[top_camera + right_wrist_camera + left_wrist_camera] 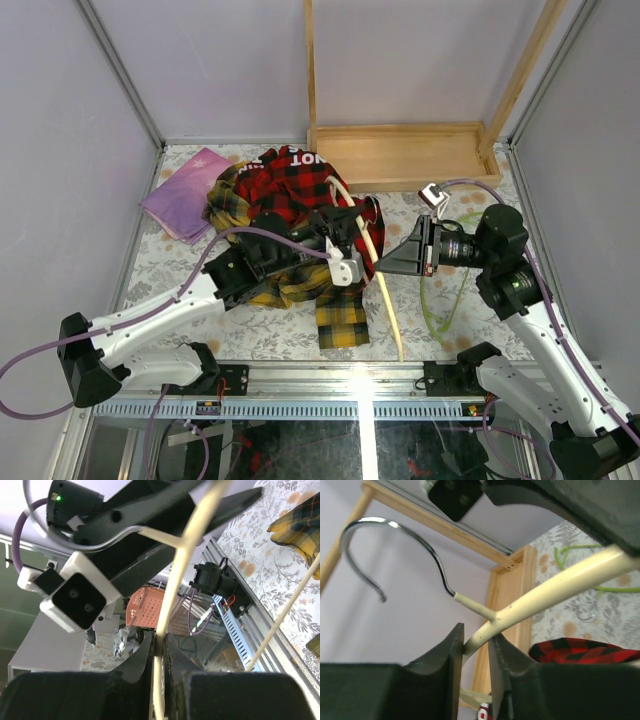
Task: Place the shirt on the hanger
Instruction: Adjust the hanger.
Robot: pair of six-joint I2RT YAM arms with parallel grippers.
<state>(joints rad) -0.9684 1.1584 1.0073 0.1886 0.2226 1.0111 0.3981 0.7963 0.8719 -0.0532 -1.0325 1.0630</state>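
Observation:
The yellow-and-black plaid shirt (340, 312) lies crumpled on the table, partly under a red-and-black plaid garment (295, 185); a corner of the shirt (300, 525) shows in the right wrist view. The thin green hanger (442, 290) lies flat on the table at the right, with nothing touching it, and its rods (580, 547) show in the left wrist view. A cream curved hanger (385, 295) is lifted between both arms. My left gripper (476, 632) pinches the cream hanger (560, 580) just below its silver hook (395, 526). My right gripper (159, 642) is shut on one arm of the cream hanger (187, 545).
A pink cloth (185, 195) lies at the back left. A wooden tray (405, 155) with upright wooden posts stands against the back wall. Purple cables trail from both arms. An orange basket (145, 605) sits beyond the table's near edge.

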